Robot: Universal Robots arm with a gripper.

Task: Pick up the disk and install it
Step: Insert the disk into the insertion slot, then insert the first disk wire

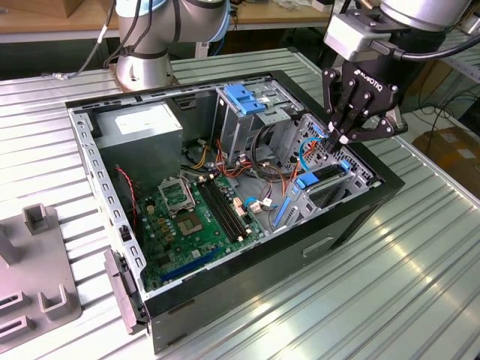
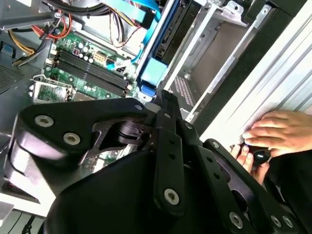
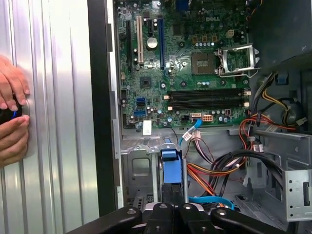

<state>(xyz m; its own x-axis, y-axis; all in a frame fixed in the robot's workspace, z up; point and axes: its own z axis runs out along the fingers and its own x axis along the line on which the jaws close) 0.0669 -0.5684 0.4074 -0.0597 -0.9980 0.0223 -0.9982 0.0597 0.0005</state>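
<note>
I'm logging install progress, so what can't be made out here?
Label of the disk: hidden inside the bay, first wrist view.
Where the gripper meets the disk: too small in the exterior view, blocked by its body in both wrist views.
Object under the hand: cut off by first wrist view's edge.

The gripper [image 3: 171, 214] hangs over the open computer case [image 3: 100, 97]; just beside it the disk [image 3: 171, 168], edge-on with its blue rail showing, sits in the metal bay [image 3: 139, 165]; the green motherboard [image 3: 195, 73] lies beyond; a person's hands [image 3: 12, 141] rest on the ribbed table [image 3: 58, 97], holding a small black object [image 3: 7, 116].
</note>
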